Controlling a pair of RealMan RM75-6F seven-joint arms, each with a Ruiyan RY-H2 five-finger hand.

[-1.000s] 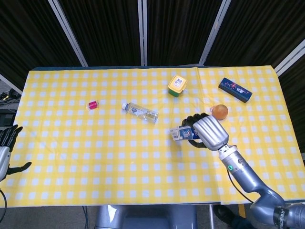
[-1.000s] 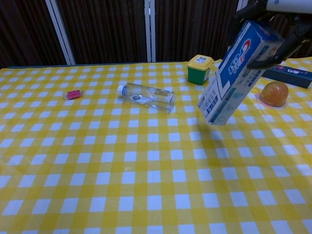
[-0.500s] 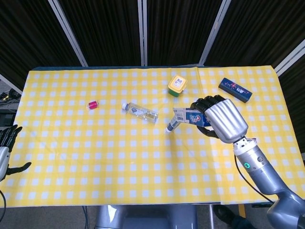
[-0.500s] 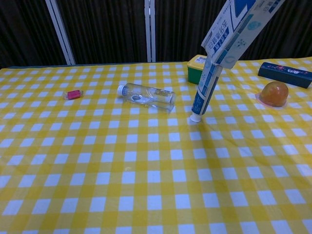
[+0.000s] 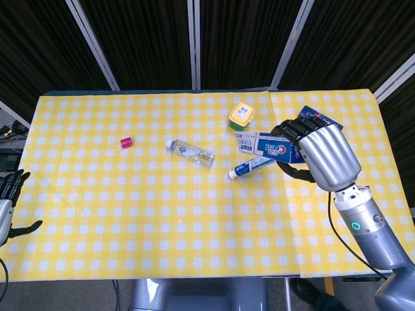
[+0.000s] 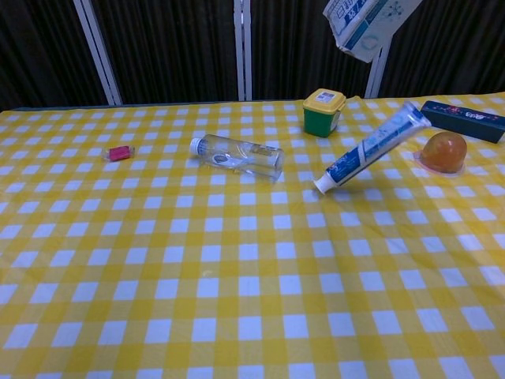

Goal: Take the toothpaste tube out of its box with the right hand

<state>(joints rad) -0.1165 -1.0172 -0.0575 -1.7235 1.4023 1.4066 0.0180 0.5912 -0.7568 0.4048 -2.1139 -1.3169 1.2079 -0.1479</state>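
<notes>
My right hand (image 5: 319, 154) is raised above the table and grips the white and blue toothpaste box (image 5: 267, 146), open end pointing left. In the chest view only the box's lower end (image 6: 369, 22) shows at the top edge. The toothpaste tube (image 5: 251, 167) is out of the box, its white cap on the cloth and its tail tilted up to the right (image 6: 369, 148). My left hand (image 5: 8, 204) hangs off the table's left edge with fingers apart, holding nothing.
A clear plastic bottle (image 5: 191, 153) lies left of the tube. A yellow-lidded green tub (image 5: 241, 116) stands behind it. An orange jelly cup (image 6: 443, 151) and a dark blue box (image 6: 461, 120) sit at the right. A small pink candy (image 5: 126, 142) lies far left.
My right hand rose with the box. The tube slid fully out of the box and tipped over, cap on the cloth.
</notes>
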